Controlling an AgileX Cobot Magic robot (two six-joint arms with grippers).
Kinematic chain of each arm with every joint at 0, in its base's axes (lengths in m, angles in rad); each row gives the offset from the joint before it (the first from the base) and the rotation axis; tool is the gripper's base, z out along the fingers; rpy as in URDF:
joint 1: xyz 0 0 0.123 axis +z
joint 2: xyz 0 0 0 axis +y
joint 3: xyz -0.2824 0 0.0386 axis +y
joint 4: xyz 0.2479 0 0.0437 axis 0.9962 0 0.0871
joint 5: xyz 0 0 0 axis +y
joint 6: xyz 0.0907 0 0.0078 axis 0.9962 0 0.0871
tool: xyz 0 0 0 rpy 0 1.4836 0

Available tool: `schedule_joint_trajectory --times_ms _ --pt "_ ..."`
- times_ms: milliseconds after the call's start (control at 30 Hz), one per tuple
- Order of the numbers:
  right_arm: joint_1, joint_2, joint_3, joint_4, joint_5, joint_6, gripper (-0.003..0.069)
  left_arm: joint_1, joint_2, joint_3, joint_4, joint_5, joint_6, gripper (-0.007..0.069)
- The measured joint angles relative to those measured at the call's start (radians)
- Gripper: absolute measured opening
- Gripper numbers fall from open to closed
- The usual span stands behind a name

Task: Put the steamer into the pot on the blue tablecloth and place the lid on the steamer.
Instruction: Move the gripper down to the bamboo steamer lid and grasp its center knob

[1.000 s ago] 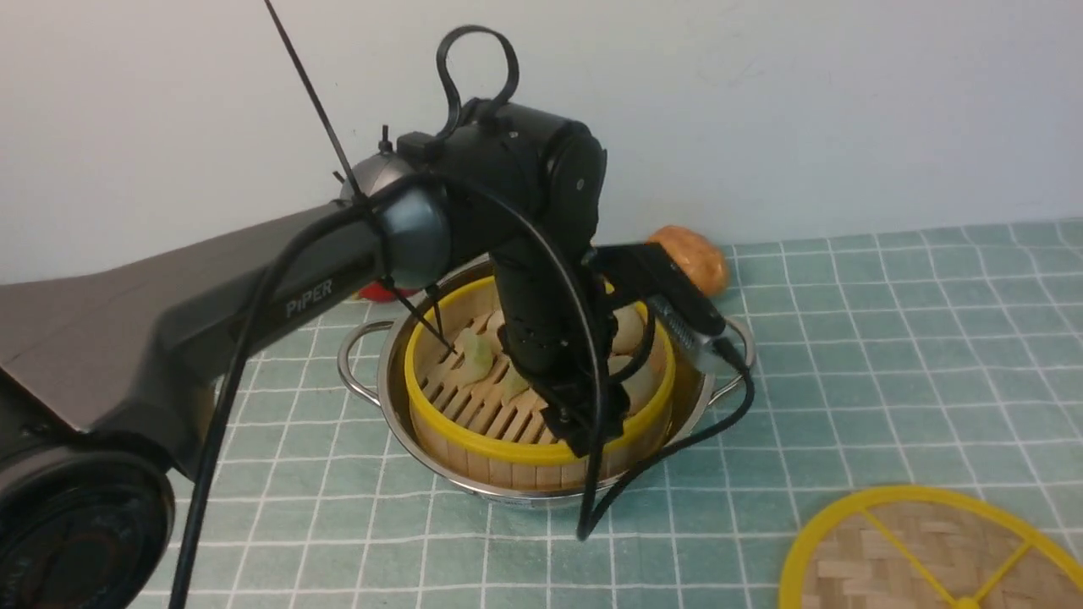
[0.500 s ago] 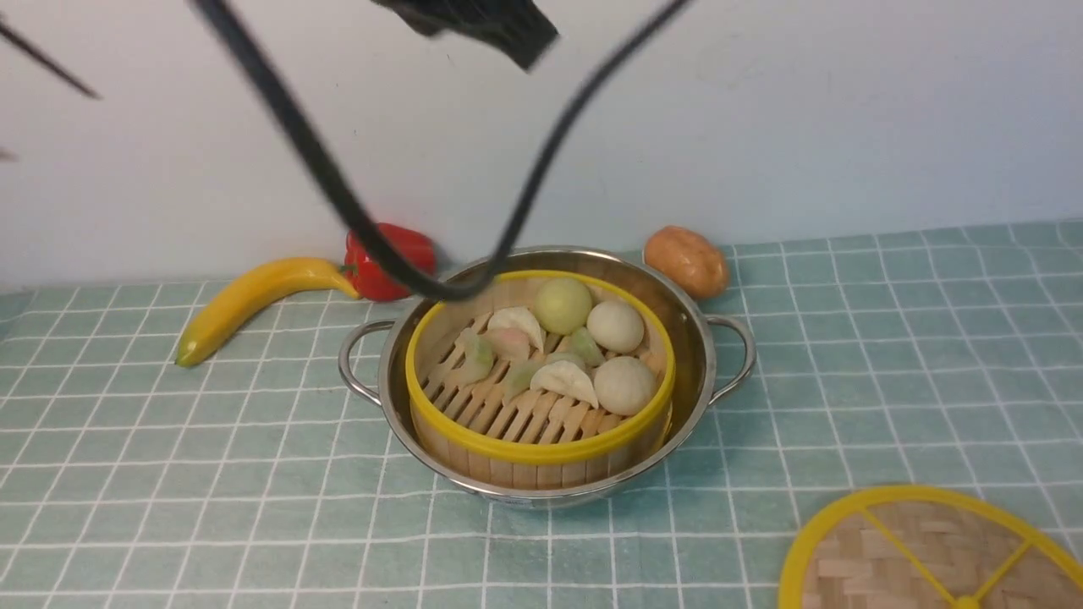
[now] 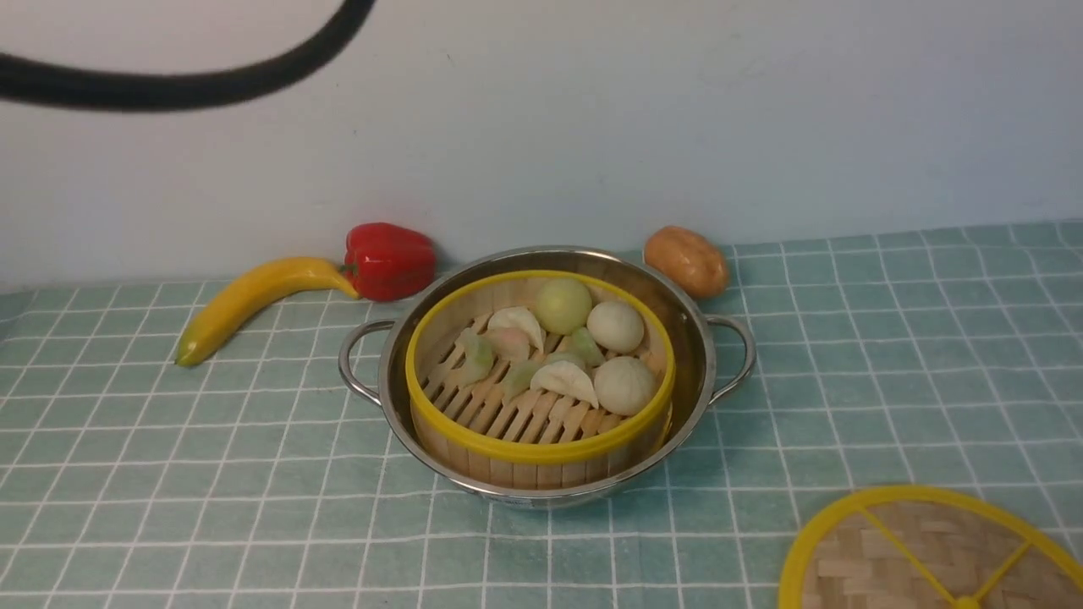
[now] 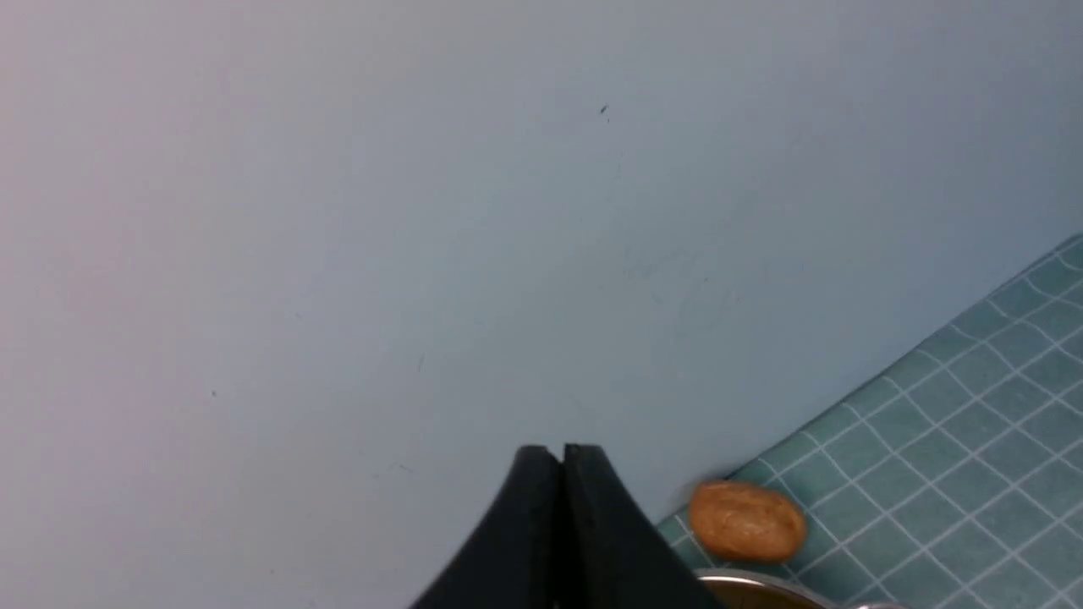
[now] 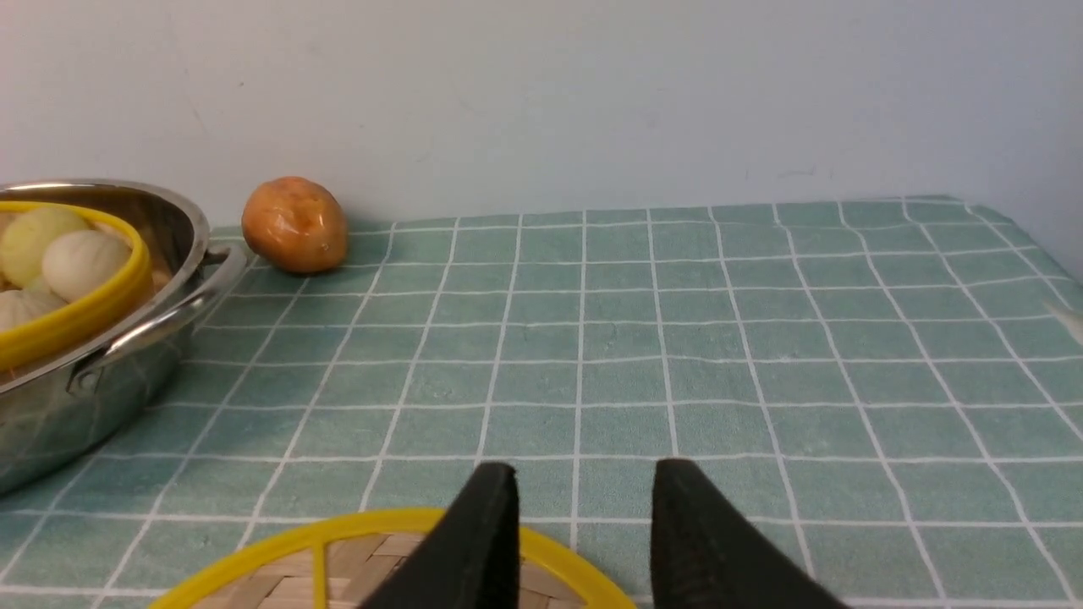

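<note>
The steamer (image 3: 541,452), a yellow-rimmed bamboo basket of toy buns and dumplings, sits inside the shiny pot (image 3: 695,338) on the blue tablecloth (image 3: 888,355). The lid (image 3: 854,558), a flat woven disc with yellow spokes, lies on the cloth at the front right, partly cut off by the frame. My left gripper (image 4: 559,452) is shut and empty, raised high and facing the wall, with the pot's rim (image 4: 761,586) far below it. My right gripper (image 5: 584,478) is open and empty, above the table, short of the lid's far edge (image 5: 338,554). Neither gripper shows in the front view.
A banana (image 3: 245,300) and a red pepper (image 3: 387,260) lie by the wall left of the pot. A potato (image 3: 687,260) lies behind its right handle. A blurred black cable (image 3: 169,89) crosses the top left. The wall stands close behind.
My left arm has risen off the steamer and left the front view, and its gripper has closed on nothing. The steamer stays in the pot. The right gripper has not moved.
</note>
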Motion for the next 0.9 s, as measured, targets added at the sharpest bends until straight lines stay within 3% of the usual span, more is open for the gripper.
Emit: schedule_joint_trajectory --times_ms 200,333,467,567,733,900 --pt "0.0 0.0 0.0 0.0 0.0 0.0 0.0243 0.008 -0.022 0.105 -0.013 -0.081 -0.01 -0.0008" --pt "0.0 0.0 0.0 0.0 0.0 0.0 0.0243 0.072 -0.132 0.412 -0.031 -0.339 -0.009 -0.0008" --pt "0.0 0.0 0.0 0.0 0.0 0.0 0.0243 0.226 -0.277 0.793 -0.075 -0.631 -0.013 0.0001" --pt "0.0 0.0 0.0 0.0 0.0 0.0 0.0243 0.357 -0.37 1.037 -0.14 -0.764 -0.021 0.0001" --pt "0.0 0.0 0.0 0.0 0.0 0.0 0.0243 0.522 -0.54 1.399 -0.288 -0.828 -0.04 0.0012" --pt "0.0 0.0 0.0 0.0 0.0 0.0 0.0243 0.565 -0.812 1.725 -0.282 -0.887 -0.034 0.0014"
